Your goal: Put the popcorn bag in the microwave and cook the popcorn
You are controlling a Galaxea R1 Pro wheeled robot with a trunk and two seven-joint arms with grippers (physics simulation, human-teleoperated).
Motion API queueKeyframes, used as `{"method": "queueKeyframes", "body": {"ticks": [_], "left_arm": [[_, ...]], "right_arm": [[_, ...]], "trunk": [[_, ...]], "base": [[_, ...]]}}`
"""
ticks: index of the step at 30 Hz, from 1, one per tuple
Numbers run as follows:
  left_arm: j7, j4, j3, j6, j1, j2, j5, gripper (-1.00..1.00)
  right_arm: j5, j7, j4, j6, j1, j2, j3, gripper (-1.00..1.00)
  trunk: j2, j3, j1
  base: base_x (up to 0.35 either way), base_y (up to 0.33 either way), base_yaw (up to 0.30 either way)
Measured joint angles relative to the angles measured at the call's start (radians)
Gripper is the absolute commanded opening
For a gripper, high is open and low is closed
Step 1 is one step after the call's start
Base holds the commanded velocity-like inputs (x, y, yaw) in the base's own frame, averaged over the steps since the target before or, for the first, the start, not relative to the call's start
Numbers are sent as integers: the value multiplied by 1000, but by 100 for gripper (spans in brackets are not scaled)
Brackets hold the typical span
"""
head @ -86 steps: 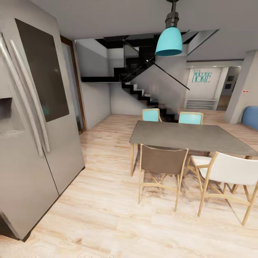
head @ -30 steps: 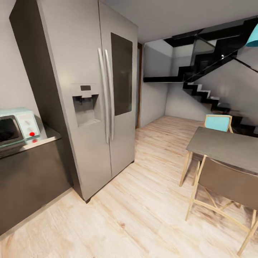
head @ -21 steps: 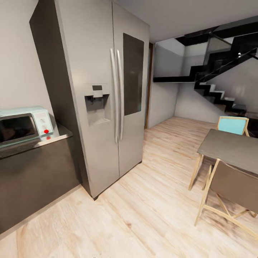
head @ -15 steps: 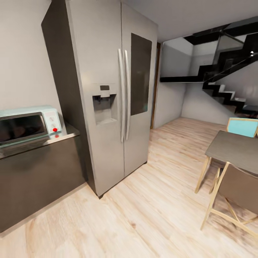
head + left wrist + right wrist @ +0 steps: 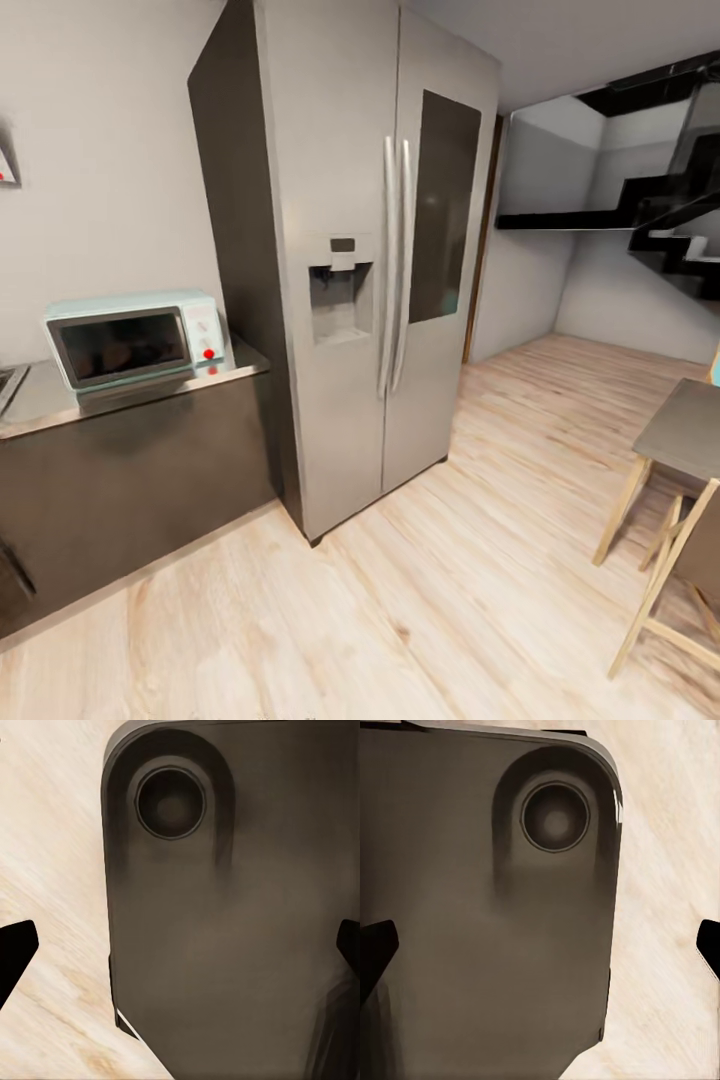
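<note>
Swung left since earlier; microwave (image 5: 135,342) now mid-left on countertop (image 5: 40,402). Keep turning, approach squarely. Both grippers spread, empty.

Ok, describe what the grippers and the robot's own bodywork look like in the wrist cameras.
Each wrist view shows black, pointed fingertips at the picture's edges. Between them sits a dark grey-brown rounded panel with a round recessed socket. No cables or markings visible.

One microwave (image 5: 135,342), one fridge (image 5: 380,260), one table (image 5: 685,430)
</note>
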Motion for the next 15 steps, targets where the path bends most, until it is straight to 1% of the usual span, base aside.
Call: {"method": "queueKeyframes", "body": {"ticks": [15], "left_arm": [[0, 0, 0, 0, 0, 0, 1, 100]], "right_arm": [[0, 0, 0, 0, 0, 0, 0, 100]], "trunk": [[0, 0, 0]], "base": [[0, 0, 277]]}}
